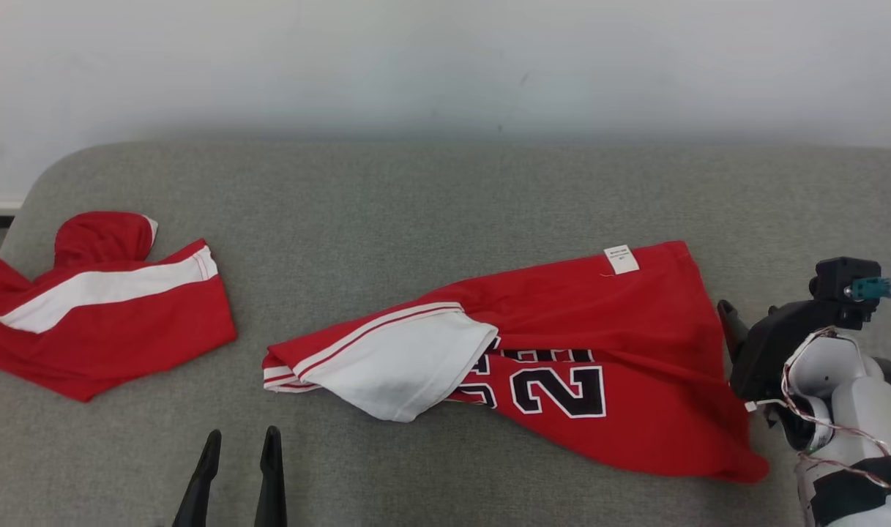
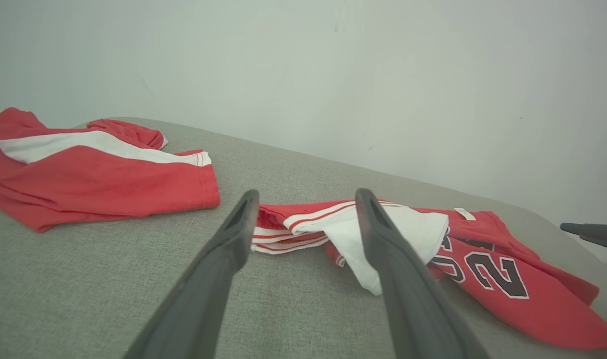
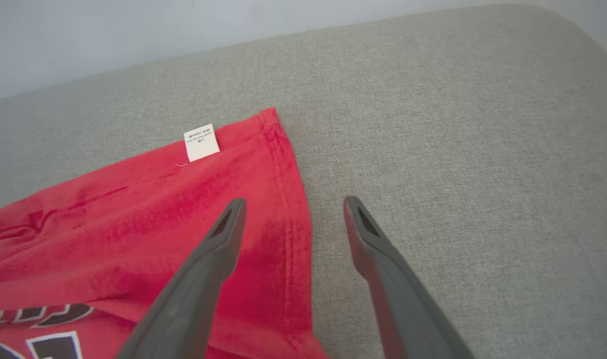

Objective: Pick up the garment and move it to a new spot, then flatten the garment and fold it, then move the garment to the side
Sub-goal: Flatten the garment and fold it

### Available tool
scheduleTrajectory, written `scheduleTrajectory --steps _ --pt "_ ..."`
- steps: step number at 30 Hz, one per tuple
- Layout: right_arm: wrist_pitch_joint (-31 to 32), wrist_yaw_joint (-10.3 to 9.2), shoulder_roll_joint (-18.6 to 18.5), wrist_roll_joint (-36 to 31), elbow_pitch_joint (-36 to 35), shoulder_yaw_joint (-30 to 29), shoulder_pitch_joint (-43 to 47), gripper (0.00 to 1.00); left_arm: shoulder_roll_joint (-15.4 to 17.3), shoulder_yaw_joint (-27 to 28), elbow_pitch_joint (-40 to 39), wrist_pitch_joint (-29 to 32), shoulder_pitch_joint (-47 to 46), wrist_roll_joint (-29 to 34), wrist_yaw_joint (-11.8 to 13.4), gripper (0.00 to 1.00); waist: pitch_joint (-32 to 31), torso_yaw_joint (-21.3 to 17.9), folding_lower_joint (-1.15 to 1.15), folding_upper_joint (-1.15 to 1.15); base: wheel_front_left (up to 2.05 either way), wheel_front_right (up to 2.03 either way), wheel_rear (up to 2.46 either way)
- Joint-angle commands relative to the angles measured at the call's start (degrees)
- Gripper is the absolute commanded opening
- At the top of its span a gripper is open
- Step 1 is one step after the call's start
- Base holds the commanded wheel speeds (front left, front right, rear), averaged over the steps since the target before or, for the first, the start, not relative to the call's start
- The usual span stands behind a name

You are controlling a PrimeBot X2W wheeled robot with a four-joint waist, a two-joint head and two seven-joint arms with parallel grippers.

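While both sets of fingers stand wide open and empty over the grey cushion (image 1: 416, 197), the red jersey (image 1: 621, 380) lies crumpled right of centre, number side up, with a white flap (image 1: 408, 366) folded across its left end. Noted: the right gripper (image 3: 294, 202) holds nothing and straddles the stitched hem (image 3: 286, 164) at the jersey's right edge, a little nearer than the white label (image 3: 201, 142). The left gripper (image 2: 305, 195) is also empty. It sits low at the near side, aimed at the striped left end but clear of it. A second red garment (image 1: 108, 315) with a white stripe sits well apart at the left and is best left alone. Judged step: the first pick-up, not yet begun. To do it well, take one end per gripper: right on the hem corner by the label, left on the striped trim, pinching few layers so the cloth opens as it rises. Lift both ends level, since an uneven lift would likely bunch the flap further. Set it down on bare cushion with room to spread.
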Motion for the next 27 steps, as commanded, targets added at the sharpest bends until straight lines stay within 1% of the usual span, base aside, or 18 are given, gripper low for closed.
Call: scheduleTrajectory --steps 1,9,14,15,16,17,18,19,23,27 --pt "0.2 -0.13 -0.9 -0.8 1.7 -0.8 -1.8 1.00 0.3 -0.3 -0.5 -0.2 -1.1 0.7 0.1 1.00 3.8 3.6 -0.01 0.00 0.00 0.00 0.00" --pt "0.6 -0.13 -3.1 -3.7 10.2 -4.2 -7.5 1.00 0.5 -1.5 -1.4 -0.2 -2.8 0.5 0.1 1.00 8.0 6.9 -0.01 0.00 0.00 0.00 0.00" --pt "0.7 -0.13 -2.8 -4.7 14.0 -4.3 -9.2 1.00 0.4 -1.6 -1.5 -0.2 -3.3 0.2 0.1 1.00 9.2 7.6 -0.01 0.00 0.00 0.00 0.00" --pt "0.9 -0.13 -2.6 -4.6 14.7 -4.1 -9.2 0.71 0.4 -1.6 -1.4 -0.2 -3.3 0.2 0.1 1.00 9.3 7.6 -0.01 0.00 0.00 0.00 0.00" --pt "0.9 -0.13 -2.5 -4.6 15.2 -3.9 -9.2 0.46 0.4 -1.6 -1.3 -0.2 -3.3 0.1 0.1 1.00 9.4 7.6 -0.01 0.00 0.00 0.00 0.00" --pt "0.3 -0.13 -2.6 -4.8 15.4 -3.6 -9.2 0.09 0.4 -1.6 -1.2 -0.2 -3.4 0.1 0.1 1.00 9.3 7.7 -0.01 0.00 0.00 0.00 0.00" --pt "0.3 -0.13 -2.6 -4.8 15.4 -3.6 -9.2 0.09 0.4 -1.6 -1.2 -0.2 -3.4 0.1 0.1 1.00 9.3 7.7 -0.01 0.00 0.00 0.00 0.00" --pt "-0.3 -0.13 -2.7 -5.0 15.6 -3.3 -9.3 0.00 0.4 -1.6 -1.1 -0.2 -3.5 0.0 0.1 1.00 9.3 7.7 -0.01 0.00 0.00 0.00 0.00" --pt "-4.1 -0.13 -3.9 -5.5 14.9 -2.9 -9.6 0.00 0.4 -1.4 -0.6 -0.2 -3.4 -0.1 0.0 1.00 8.3 7.5 -0.01 0.00 0.00 0.00 0.00" --pt "-7.5 -0.13 -4.3 -5.1 12.9 -1.7 -9.3 0.00 0.3 -1.1 -0.2 -0.2 -2.8 -0.2 0.0 1.00 6.9 6.9 -0.01 0.00 0.00 0.00 0.00"
